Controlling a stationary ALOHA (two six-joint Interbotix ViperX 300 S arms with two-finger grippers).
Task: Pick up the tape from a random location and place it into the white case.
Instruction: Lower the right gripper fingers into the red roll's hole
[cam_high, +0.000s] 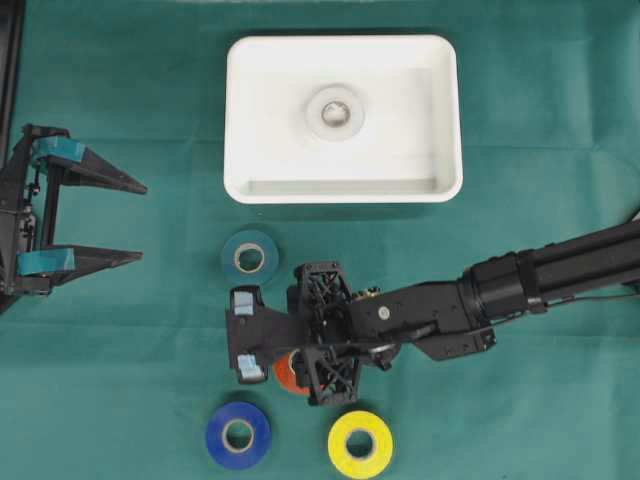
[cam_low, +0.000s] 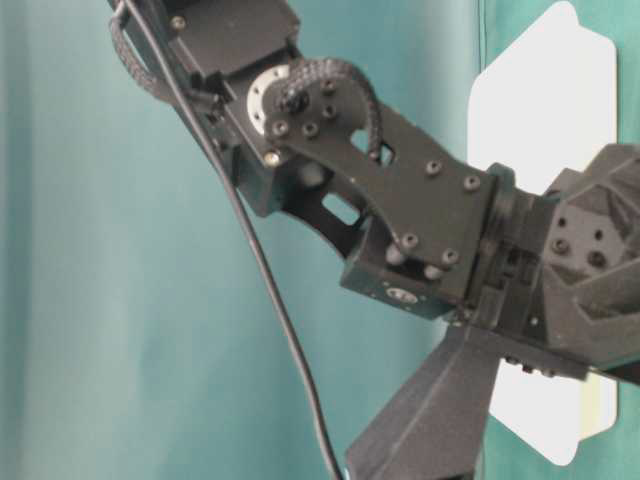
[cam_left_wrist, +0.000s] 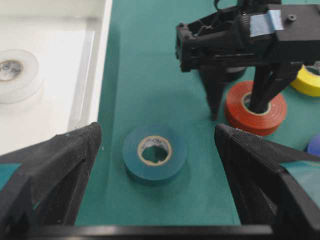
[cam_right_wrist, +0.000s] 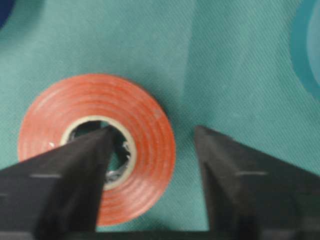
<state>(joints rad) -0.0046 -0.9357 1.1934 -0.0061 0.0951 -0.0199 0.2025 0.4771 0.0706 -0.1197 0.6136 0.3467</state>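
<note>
Right claw (cam_right_wrist: 152, 150) straddles the red tape (cam_right_wrist: 97, 147) wall near the surface's front edge, not yet clamped; squeeze squarely before lifting.

the scene is evenly and brightly lit from above; only soft shadows are cast. mild glare is seen on the white case (cam_high: 343, 190). the table-level view is blurred, and the right wrist view is slightly soft.
</note>
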